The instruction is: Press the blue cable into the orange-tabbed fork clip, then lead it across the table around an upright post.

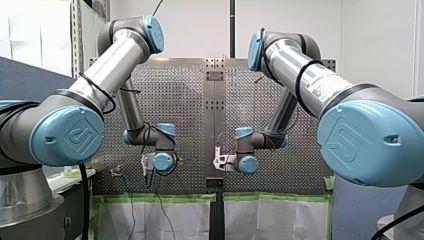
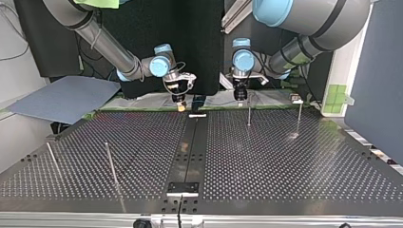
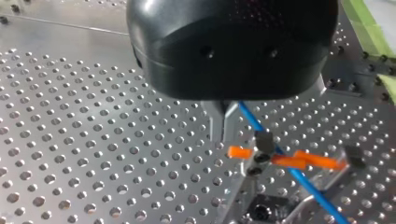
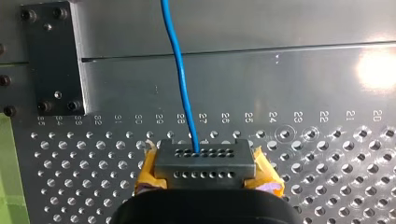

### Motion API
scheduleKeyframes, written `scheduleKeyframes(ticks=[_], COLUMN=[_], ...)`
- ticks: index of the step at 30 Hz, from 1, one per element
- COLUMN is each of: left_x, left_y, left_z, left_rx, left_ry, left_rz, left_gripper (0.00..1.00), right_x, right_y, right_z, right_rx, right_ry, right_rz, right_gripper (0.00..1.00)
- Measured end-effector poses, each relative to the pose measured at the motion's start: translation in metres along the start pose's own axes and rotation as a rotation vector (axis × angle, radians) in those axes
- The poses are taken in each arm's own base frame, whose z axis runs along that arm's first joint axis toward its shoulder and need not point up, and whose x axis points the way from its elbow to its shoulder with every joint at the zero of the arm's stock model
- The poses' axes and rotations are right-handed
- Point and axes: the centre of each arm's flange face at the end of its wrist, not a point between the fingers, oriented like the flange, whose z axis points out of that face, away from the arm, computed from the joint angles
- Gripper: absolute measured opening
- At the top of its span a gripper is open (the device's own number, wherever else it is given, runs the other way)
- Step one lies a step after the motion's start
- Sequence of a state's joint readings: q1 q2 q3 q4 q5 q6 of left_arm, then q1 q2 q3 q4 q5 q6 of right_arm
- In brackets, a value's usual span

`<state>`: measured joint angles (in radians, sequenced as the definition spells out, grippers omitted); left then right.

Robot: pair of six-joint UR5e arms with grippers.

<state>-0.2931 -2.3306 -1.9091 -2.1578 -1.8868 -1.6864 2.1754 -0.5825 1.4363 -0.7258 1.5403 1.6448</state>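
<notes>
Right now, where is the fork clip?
In the left wrist view the clip sits on the table just ahead of my left jaws, with the cable crossing it between its orange tabs.

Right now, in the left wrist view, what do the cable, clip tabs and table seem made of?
Blue cable: likely plastic jacket, smooth even colour. Fork clip: orange tabs probably plastic, matte, saturated. Table: metal, perhaps aluminium, with dull sheen and drilled holes.
</notes>
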Motion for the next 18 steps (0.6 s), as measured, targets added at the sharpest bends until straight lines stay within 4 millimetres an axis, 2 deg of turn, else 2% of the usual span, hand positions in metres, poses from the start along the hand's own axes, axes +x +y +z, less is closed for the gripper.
scheduleKeyframes(ticks=[12, 18], left_x=[0.0, -0.008], left_y=[0.0, -0.006], left_z=[0.0, 0.008], left_rx=[-0.003, -0.001], left_ry=[0.012, 0.017], left_rz=[-0.003, -0.008], left_gripper=[0.0, 0.0], right_x=[0.0, 0.013], right_y=[0.0, -0.001], right_z=[0.0, 0.006], right_rx=[-0.001, -0.004], right_ry=[-0.001, 0.005], right_rz=[-0.002, -0.019], right_gripper=[0.0, 0.0])
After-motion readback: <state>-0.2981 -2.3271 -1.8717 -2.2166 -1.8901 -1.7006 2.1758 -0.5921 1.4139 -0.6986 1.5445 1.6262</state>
